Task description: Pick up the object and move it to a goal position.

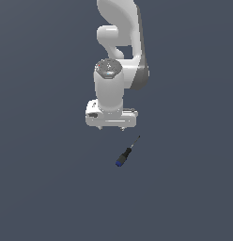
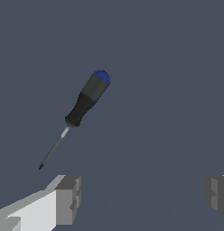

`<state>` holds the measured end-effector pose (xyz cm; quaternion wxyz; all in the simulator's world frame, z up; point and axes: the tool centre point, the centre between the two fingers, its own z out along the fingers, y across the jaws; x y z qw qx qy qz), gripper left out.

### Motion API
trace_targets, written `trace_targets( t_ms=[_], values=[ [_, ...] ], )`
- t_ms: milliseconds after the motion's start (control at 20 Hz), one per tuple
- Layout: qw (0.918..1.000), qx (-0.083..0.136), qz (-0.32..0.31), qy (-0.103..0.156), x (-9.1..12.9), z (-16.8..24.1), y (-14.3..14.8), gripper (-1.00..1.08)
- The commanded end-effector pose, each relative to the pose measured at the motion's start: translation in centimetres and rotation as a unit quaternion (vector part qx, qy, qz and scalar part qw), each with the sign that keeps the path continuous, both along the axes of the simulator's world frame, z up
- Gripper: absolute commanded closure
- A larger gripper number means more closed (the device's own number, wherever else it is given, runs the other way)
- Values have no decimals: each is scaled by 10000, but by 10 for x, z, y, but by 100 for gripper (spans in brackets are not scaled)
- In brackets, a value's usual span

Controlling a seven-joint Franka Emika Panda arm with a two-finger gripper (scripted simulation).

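Lying flat on the plain dark grey surface (image 1: 48, 188), the small screwdriver with a thick black handle, blue butt end and thin dark shaft (image 1: 126, 152) rested just beyond the white Panda arm's two-fingered gripper (image 1: 112, 128), close to it but not touching. In the wrist view the screwdriver (image 2: 84, 106) sat ahead of the grey finger pads (image 2: 68, 198), outside the gap between them, lying at a slant to the line joining the pads. The jaws stood wide apart and held nothing.

Judged by its look, the tool was light and rigid, with no fragile part, so a firm pinch should not harm it. Its shaft was thin and probably slick, a poor place to grip. The black handle offered the broadest surface, and closing across its middle seemed the safest hold. Being rounded, the handle might roll or swing if caught off centre, so the wrist probably needed turning first.
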<state>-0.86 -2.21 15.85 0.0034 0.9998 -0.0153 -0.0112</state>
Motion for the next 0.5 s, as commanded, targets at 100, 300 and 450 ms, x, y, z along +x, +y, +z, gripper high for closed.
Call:
trace_targets(
  t_ms=[100, 300, 450],
  values=[
    [10000, -2, 35, 10, 0, 0, 2, -92],
    [9996, -15, 286, 77, -1, -3, 17, -92],
    [9991, -21, 405, 106, -2, -3, 23, -92]
  ],
)
